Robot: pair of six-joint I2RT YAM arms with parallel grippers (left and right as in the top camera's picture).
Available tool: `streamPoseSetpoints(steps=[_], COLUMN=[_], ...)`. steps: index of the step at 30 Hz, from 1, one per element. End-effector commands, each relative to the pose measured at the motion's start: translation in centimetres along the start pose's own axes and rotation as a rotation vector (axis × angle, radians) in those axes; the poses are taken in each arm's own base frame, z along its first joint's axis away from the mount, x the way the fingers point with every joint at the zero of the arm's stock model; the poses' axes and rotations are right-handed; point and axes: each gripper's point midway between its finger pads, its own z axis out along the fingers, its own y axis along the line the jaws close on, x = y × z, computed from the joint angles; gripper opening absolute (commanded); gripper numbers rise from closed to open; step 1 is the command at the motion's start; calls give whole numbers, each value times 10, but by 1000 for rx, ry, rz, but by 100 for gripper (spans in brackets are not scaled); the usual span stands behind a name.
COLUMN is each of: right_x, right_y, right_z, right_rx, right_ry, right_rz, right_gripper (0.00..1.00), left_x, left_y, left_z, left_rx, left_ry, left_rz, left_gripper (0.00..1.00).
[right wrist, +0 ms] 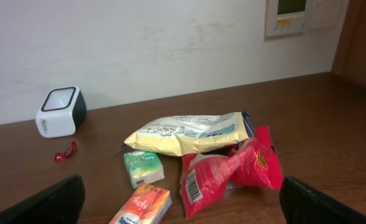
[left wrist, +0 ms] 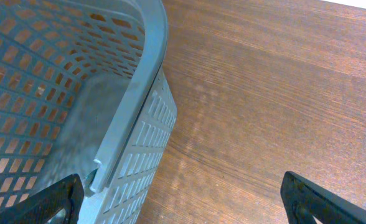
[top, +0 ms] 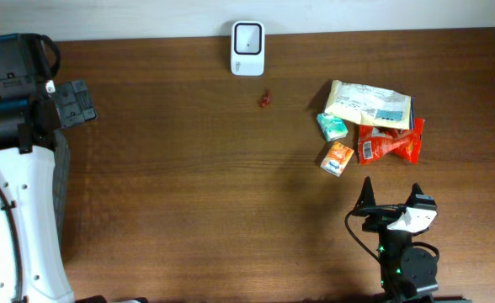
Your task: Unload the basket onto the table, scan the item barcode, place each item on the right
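- Right gripper (top: 392, 200) hangs wide open and empty, near the orange pack (top: 337, 157) and red packet (top: 388, 143).
- Left gripper (left wrist: 180, 202) gapes wide beside the grey basket (left wrist: 147, 68).
- White scanner (top: 247, 48) sits at the table's far edge.

Bright even light, soft sheen on the table (left wrist: 233, 112), sharp focus

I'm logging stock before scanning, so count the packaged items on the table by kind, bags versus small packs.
Bags: 2, the cream bag and the red bag
Small packs: 2, the green pack and the orange pack
Total: 4
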Motion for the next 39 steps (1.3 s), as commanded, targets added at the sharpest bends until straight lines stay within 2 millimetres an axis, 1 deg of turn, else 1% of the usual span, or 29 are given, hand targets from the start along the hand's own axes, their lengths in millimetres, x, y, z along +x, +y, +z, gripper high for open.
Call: streamPoseSetpoints(steps=[1,16,18,21,23,24,25,27,28,31,32,35,36,38,39], right_x=[2,2,2,2,2,2,2,2,2,2,2,2,2,2,2], right_y=[-1,-1,-1,-1,-1,-1,-1,-1,-1,-1,-1,-1,-1,-1,-1], right_z=[0,0,0,0,0,0,0,0,0,0,0,0,0,0,0], right_rx=[2,1,1,1,2,1,1,1,1,1,1,1,2,1,1], right_ry=[-3,-4,-3,-3,-3,-3,-3,-3,-4,-3,-3,-3,-3,-3,-3], right_rz=[-6,-5,-6,-6,-6,-6,-6,-6,-5,-6,-6,-6,-6,-6,-6], right_gripper=[99,99,99,99,99,99,99,99,99,99,99,99,99,99,99], left_x=[0,0,-7,-7,-4,-3,3,25,44,81,103,139,155,175,177], left_y=[1,1,-3,-6,-16,-18,-20,-31,-40,-55,-62,-70,-71,-71,-71], left_z=[1,1,1,1,4,9,17,37,53,83,99,123,132,140,140], left_rx=[-4,-4,18,34,85,88,89,124,157,214,242,258,255,249,248], left_ry=[3,3,-28,-25,-24,-36,-44,-53,-69,-138,-168,-155,-138,-110,-106], left_rz=[-13,-13,-26,-25,-27,-28,-30,-16,-17,-31,-36,-33,-30,-24,-23], left_gripper=[99,99,99,99,99,99,99,99,99,99,99,99,99,99,99])
